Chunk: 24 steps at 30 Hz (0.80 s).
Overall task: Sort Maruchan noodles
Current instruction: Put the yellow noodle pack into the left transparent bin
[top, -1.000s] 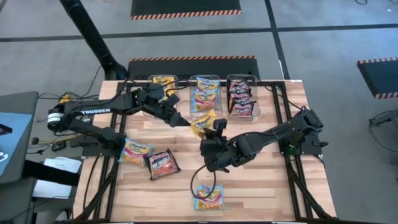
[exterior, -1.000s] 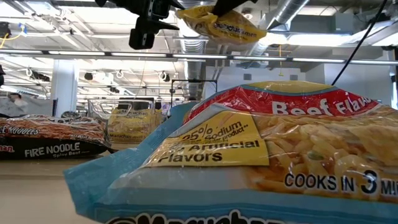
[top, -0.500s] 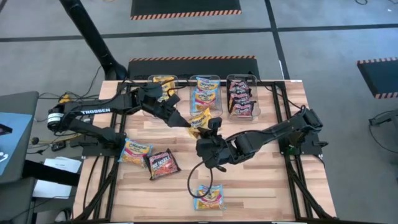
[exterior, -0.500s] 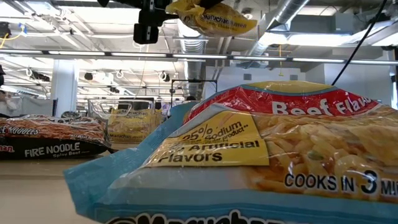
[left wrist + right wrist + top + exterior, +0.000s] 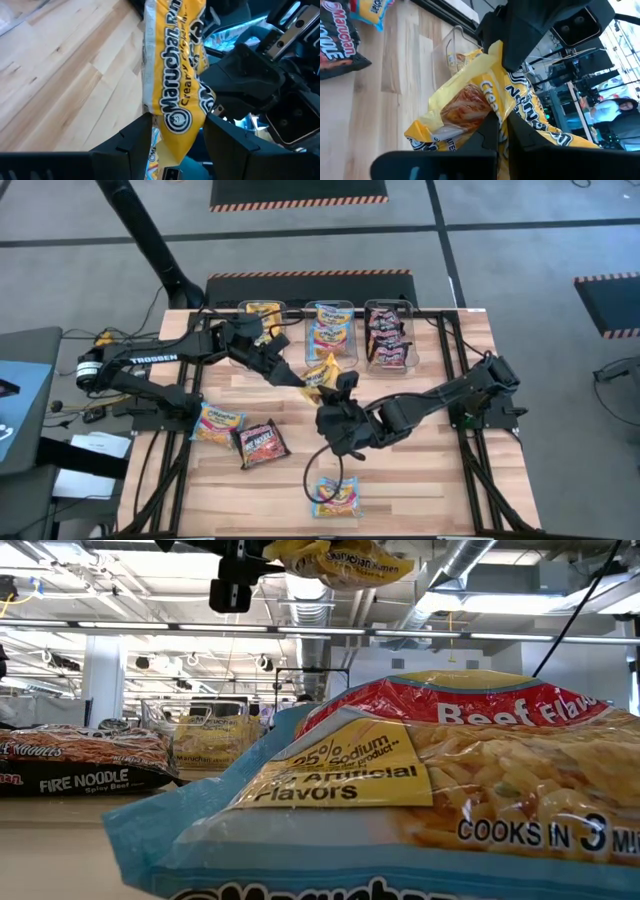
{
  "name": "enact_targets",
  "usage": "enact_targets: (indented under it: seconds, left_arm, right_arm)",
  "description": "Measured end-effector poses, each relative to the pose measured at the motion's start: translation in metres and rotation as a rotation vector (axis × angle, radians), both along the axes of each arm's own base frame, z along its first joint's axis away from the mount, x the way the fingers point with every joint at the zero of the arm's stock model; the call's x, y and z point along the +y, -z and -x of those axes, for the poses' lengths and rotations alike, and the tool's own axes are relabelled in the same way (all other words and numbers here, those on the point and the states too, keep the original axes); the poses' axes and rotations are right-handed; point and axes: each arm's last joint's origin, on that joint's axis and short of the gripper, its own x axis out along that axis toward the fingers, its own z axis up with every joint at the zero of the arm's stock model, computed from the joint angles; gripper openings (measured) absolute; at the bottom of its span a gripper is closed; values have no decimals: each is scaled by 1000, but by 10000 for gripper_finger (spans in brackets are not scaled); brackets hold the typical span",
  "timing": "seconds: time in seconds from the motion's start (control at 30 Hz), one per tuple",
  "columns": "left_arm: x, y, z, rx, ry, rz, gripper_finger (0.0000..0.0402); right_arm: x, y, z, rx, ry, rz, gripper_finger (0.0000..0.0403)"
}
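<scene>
Handover is the step in hand, by my reading: a yellow-orange packet (image 5: 322, 373) hangs above the table just above the centre of the high view, with both arms meeting on it. The right gripper (image 5: 499, 131) is pinched shut on one edge of that packet, while the left gripper (image 5: 176, 131) has its jaws only part open with the packet's other end between them, not yet clamped. To do this well, the left jaws should close firmly on a good depth of wrapper before the right lets go, since crinkly film slips easily. The yellow-orange bin (image 5: 262, 313) sits at the upper left of the bin row, behind the left arm. Other packets lie loose on the table (image 5: 420, 470): two at lower left (image 5: 240, 432) and one at bottom centre (image 5: 336, 495).
</scene>
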Motion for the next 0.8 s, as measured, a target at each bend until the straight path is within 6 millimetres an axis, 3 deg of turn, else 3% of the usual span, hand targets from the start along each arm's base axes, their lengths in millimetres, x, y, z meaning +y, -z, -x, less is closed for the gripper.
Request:
enact_targets:
  seconds: [0.3, 0.63, 0.8]
  left_arm:
    - [-3, -3, -2, -38, 24, 0, 167]
    - [-2, -3, -2, -52, 14, -48, 165]
    - [-2, -3, -2, -60, 21, -79, 128]
  right_arm:
    - [-13, 0, -6, -7, 0, -43, 19]
    - [-12, -3, -9, -25, -37, -66, 18]
    - [-13, -3, -10, -26, -40, -72, 18]
